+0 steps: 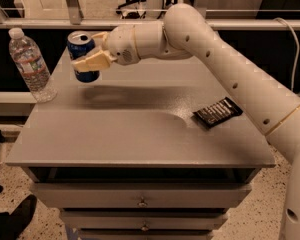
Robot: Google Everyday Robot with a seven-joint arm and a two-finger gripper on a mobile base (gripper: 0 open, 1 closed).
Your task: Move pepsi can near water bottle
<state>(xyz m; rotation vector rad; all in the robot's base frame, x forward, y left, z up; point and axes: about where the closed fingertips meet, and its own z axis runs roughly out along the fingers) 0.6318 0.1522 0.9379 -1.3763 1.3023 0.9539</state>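
The pepsi can is a small blue can with a silver top. My gripper is shut on the can and holds it upright in the air above the back left part of the grey table. The water bottle is clear with a white cap and a pale label. It stands upright at the table's left edge, a short way left of the can. The white arm reaches in from the right.
A flat dark snack wrapper lies on the right side of the table. Drawers sit under the tabletop. A railing runs behind the table.
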